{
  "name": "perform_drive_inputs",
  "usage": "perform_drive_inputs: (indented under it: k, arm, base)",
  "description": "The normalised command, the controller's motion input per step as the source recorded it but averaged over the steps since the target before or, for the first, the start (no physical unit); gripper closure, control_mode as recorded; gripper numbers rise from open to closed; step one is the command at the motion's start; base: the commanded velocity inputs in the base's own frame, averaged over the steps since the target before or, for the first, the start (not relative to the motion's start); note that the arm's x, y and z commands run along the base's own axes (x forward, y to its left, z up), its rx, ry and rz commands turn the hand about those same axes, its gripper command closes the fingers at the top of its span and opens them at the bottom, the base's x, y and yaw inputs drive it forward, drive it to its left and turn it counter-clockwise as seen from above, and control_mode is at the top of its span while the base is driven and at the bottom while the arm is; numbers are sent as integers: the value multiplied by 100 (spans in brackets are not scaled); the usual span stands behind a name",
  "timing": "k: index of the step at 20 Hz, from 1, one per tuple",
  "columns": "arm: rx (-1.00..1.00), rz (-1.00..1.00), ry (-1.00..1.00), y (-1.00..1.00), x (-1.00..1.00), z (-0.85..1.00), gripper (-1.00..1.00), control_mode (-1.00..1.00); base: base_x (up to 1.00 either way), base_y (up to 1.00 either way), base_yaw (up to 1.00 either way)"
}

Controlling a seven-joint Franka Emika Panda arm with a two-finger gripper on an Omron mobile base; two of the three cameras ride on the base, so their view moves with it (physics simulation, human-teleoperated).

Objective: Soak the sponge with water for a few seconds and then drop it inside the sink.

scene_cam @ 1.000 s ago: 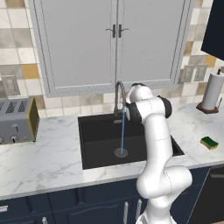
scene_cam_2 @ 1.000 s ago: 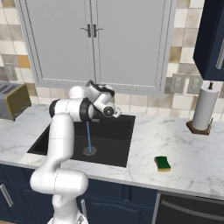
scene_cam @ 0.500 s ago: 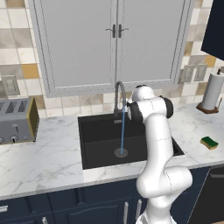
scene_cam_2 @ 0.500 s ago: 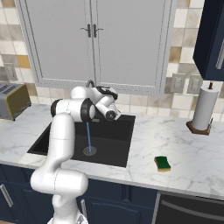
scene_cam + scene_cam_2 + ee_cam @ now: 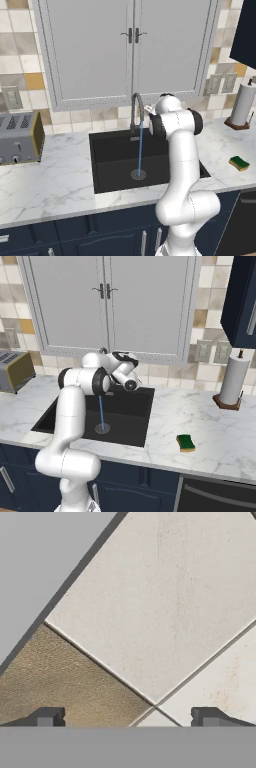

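Your claw [image 5: 125, 719], jaws spread and empty, faces the backsplash behind the sink; the yellow-and-green sponge block [image 5: 186, 442] lies well apart, toward the white marble bench's [image 5: 220, 448] front right edge.

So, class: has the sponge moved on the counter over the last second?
No. In the right base view the sponge lies at the same spot on the marble counter, right of the sink and in front of the paper towel roll.

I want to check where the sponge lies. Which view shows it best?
The right base view: the sponge lies unobstructed on the counter, right of the sink. The left base view shows it small, near the edge.
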Motion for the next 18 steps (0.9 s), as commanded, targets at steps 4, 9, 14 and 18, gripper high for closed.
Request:
perform_drive_inputs:
  k: [4,9,14,18]
  arm:
    - [11,-3,0,-31,0,58,-100,-100]
    - [7,-3,2,-40,-16,44,-100,-100]
    - [7,-4,2,-53,-48,16,-100,-100]
    - [5,-1,0,-51,-55,22,-100,-100]
  base:
    - [0,0,0]
    - [0,0,0]
    - [0,0,0]
    - [0,0,0]
